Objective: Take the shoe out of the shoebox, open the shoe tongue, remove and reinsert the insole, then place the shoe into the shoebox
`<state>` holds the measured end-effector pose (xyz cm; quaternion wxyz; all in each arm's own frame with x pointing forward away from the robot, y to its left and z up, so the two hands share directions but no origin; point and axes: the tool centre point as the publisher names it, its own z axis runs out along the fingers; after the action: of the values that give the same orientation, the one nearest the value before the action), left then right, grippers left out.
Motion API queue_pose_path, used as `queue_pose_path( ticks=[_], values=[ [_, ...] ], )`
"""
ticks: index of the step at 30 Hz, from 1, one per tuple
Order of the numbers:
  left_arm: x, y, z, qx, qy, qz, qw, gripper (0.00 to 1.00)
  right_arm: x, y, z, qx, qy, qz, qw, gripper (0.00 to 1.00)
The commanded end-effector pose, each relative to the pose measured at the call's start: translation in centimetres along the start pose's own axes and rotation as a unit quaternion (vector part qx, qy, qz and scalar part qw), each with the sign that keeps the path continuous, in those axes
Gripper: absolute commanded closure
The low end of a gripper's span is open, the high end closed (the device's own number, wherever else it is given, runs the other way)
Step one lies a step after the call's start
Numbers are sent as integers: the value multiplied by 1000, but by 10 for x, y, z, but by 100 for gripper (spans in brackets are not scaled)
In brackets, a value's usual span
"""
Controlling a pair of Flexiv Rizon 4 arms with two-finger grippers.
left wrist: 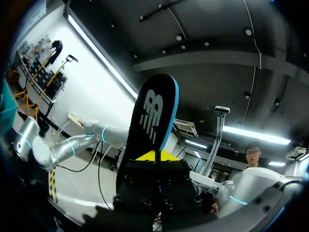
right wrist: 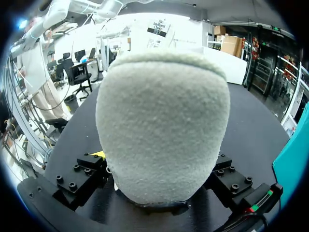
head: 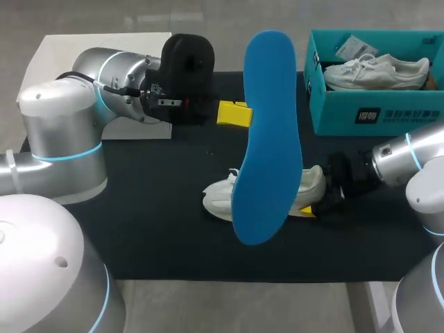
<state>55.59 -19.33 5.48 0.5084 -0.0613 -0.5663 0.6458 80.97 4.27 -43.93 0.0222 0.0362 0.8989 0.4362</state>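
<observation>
My left gripper is shut on a blue insole and holds it on end high above the mat. In the left wrist view the insole shows its black printed side, rising from between the yellow tips. A white shoe stands upright on the black mat, partly hidden behind the insole. My right gripper stands open astride the heel; that grey-white heel fills the right wrist view and hides the fingertips. The teal shoebox stands at the back right.
A second white shoe and some paper lie inside the shoebox. A white box sits at the back left, behind my left arm. The black mat covers the table's middle and front.
</observation>
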Motion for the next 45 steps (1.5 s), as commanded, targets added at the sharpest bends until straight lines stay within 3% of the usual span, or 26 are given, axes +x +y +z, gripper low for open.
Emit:
queue_pose_path(
  ticks=[1,8,18,24,30,45],
  values=[
    [1,1,0,1,-1,0,1000,100,2,-2,4,2,-1,0,1000,0],
    [1,1,0,1,-1,0,1000,100,11,12,-17,93,5,51,994,0],
    [1,1,0,1,-1,0,1000,100,18,36,-41,191,1,75,979,0],
    [1,1,0,1,-1,0,1000,100,20,58,-56,296,22,92,950,0],
    [1,1,0,1,-1,0,1000,100,25,71,-65,367,36,108,923,0],
    [1,1,0,1,-1,0,1000,100,32,85,-83,395,18,103,913,0]
  ],
)
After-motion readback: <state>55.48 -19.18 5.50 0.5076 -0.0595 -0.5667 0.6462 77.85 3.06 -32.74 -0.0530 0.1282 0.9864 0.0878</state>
